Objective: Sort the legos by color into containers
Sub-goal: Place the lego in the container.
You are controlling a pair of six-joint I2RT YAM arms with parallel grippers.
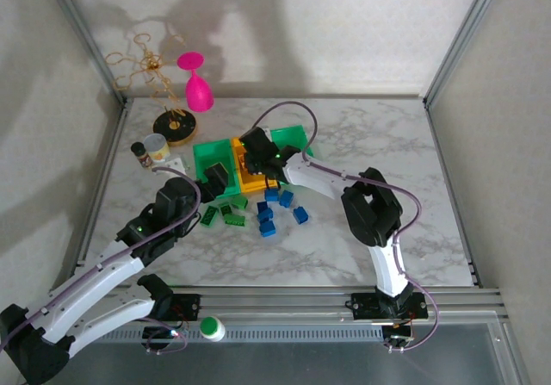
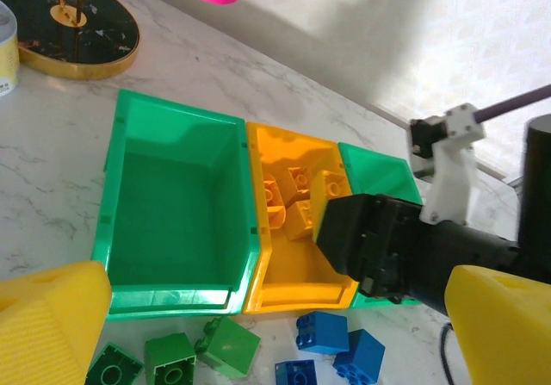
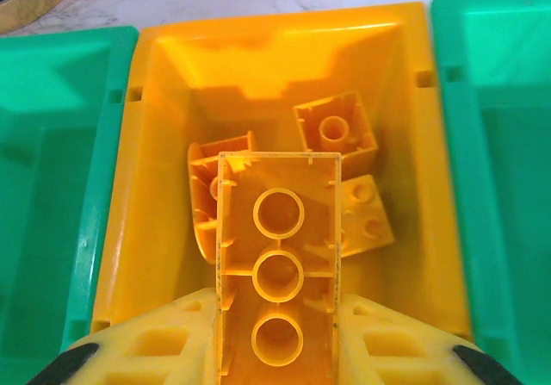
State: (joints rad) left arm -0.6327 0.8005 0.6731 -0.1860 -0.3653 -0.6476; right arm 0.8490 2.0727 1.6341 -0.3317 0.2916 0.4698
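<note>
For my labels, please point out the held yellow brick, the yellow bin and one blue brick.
Held yellow brick [image 3: 277,264]: right wrist view, hollow underside.
Yellow bin [image 2: 288,275]: left wrist view, bare inner floor.
Blue brick [image 2: 322,331]: left wrist view, top face.

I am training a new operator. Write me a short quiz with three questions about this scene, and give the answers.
1. True or false: the left green bin is empty.
2. The right pincer holds a yellow brick above which bin? A) left green bin B) yellow bin C) right green bin
3. Fill in: on the table lie green bricks and ____ bricks.

Key: 1 true; 2 B; 3 blue bricks.
</note>
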